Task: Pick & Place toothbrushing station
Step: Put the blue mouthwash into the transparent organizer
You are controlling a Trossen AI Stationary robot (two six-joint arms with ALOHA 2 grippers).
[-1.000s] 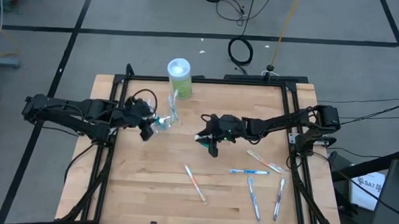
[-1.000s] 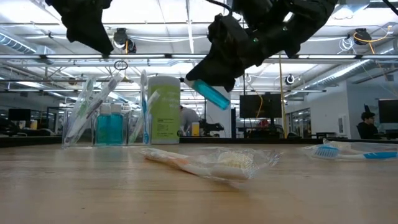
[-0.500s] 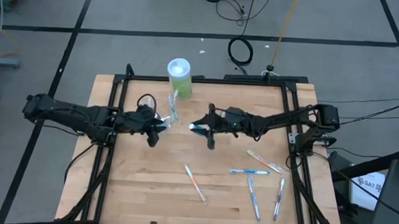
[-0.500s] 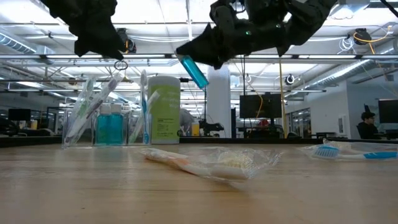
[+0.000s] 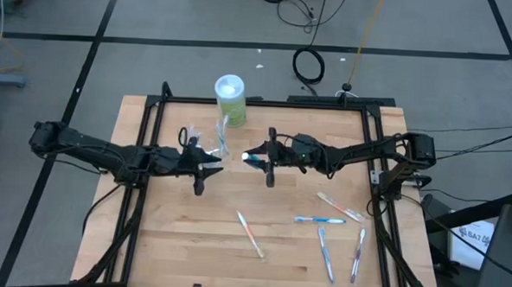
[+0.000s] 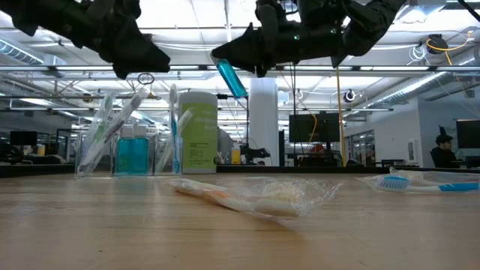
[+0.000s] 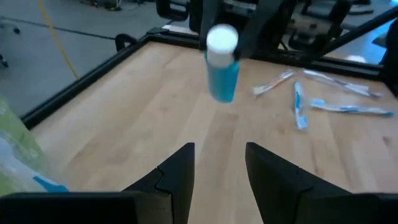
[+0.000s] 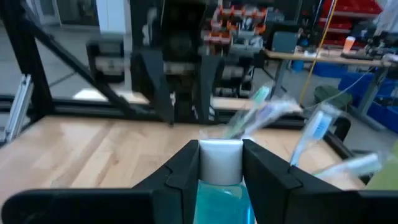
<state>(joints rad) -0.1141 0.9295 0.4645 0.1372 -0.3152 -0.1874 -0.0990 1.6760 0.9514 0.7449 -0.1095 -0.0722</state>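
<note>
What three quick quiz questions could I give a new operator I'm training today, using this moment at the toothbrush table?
1. True or false: the right gripper is shut on a blue tube.
2. Which holds nothing: A) the left gripper, B) the right gripper?
3. Fill in: the green container stands near the table's ____ edge in the high view.

Key: 1 true; 2 A; 3 far.
</note>
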